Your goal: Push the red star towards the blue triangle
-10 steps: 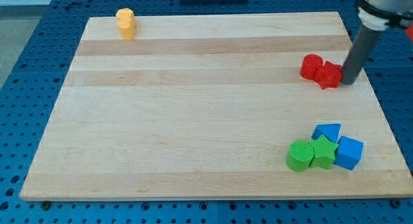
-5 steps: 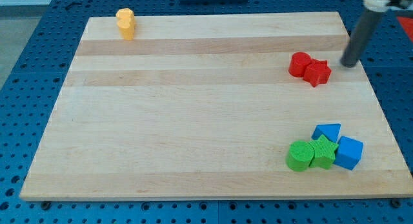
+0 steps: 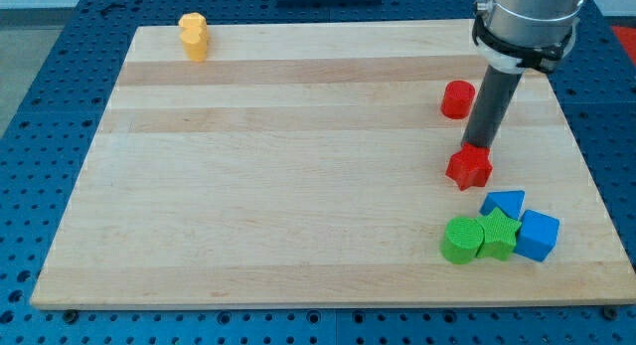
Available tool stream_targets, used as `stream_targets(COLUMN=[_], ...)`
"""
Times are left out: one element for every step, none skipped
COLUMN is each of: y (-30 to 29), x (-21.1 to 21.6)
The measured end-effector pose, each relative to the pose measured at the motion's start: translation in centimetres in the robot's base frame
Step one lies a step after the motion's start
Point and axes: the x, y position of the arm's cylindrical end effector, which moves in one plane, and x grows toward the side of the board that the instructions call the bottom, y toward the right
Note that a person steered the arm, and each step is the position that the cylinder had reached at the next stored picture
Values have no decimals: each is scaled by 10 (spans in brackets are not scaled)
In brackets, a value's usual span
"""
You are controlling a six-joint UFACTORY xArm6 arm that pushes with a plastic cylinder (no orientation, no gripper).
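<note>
Camera view: my tip sits on the top edge of the red star — touching it. No jaws on this rig, just the rod. Red star lies just above-left of the blue triangle, small gap between them. Red cylinder is apart, toward the view's top. Blue triangle clusters with green star, green cylinder, blue cube — touching. Yellow block at the wooden board's top left.

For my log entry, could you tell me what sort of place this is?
Probably a robotics lab bench: a wooden board on a blue perforated table, with small blocks like the red star by my tip.
</note>
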Motion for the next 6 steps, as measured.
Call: stream_targets(y=[-16, -37, -40, -40, -40, -40], x=[3, 25, 31, 35, 58, 72])
